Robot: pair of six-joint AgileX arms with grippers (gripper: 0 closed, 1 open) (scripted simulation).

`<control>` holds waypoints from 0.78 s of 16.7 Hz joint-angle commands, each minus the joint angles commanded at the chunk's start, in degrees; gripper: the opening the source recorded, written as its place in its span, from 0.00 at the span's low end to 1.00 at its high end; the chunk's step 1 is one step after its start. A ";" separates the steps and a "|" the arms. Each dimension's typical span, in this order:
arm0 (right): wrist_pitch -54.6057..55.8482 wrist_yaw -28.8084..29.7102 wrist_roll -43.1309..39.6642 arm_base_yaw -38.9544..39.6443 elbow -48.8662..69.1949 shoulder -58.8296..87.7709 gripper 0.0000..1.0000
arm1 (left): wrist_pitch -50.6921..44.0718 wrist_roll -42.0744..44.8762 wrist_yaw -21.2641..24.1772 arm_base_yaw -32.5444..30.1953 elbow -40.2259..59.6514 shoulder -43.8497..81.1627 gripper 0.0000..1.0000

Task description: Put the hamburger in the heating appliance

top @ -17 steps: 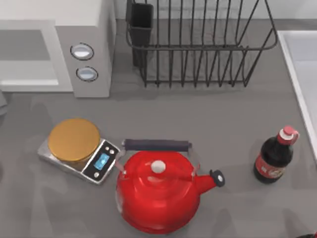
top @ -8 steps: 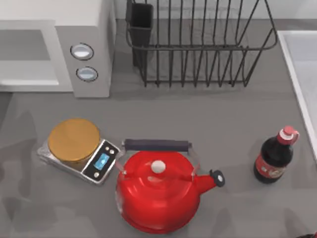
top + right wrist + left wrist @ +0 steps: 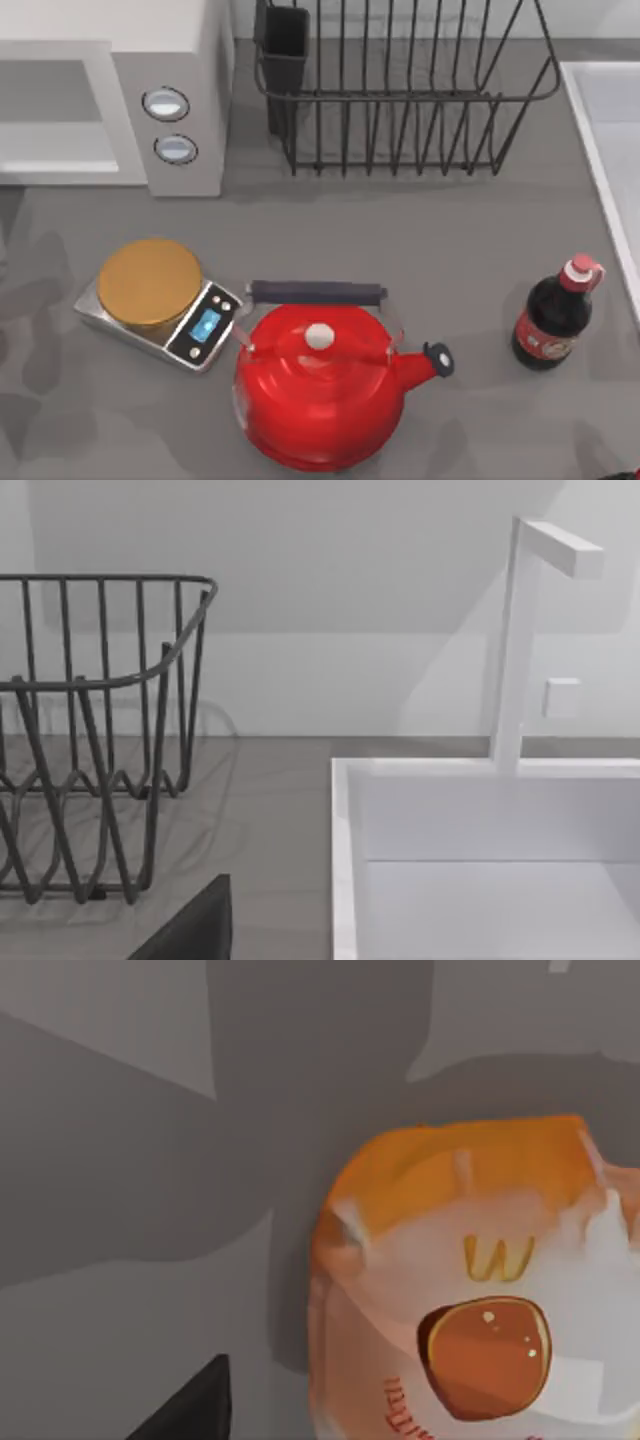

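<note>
The hamburger [image 3: 470, 1290] is an orange and white rounded lump with a yellow W and a brown bun picture. It lies on the grey table close under the left wrist camera. A dark part of my left gripper [image 3: 195, 1410] shows beside it, with a gap of table between them. The heating appliance [image 3: 110, 100] is a white and light-grey microwave at the table's back left, its two round dials [image 3: 170, 125] facing forward. A dark part of my right gripper [image 3: 195, 930] shows in the right wrist view, which looks toward the rack and the sink.
A golden-plated scale [image 3: 155, 300] sits in front of the microwave. A red kettle [image 3: 320, 385] stands beside it at centre front, and a dark bottle [image 3: 552, 320] at the right. A black wire rack [image 3: 400, 85] is at the back, and a white sink [image 3: 480, 860] at the right edge.
The soft shadows on the left side of the table have shifted. None of the things on the table has moved.
</note>
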 joint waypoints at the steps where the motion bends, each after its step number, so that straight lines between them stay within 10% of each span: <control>1: 0.00 0.00 0.00 0.00 0.00 0.00 1.00 | 2.49 0.04 0.00 0.04 -1.14 1.13 1.00; 11: 0.00 0.00 0.00 0.00 0.00 0.00 1.00 | 13.99 0.33 0.03 0.19 -6.94 6.82 1.00; 13: 0.00 0.00 0.00 0.00 0.00 0.00 1.00 | 13.99 0.33 0.03 0.19 -6.94 6.82 0.85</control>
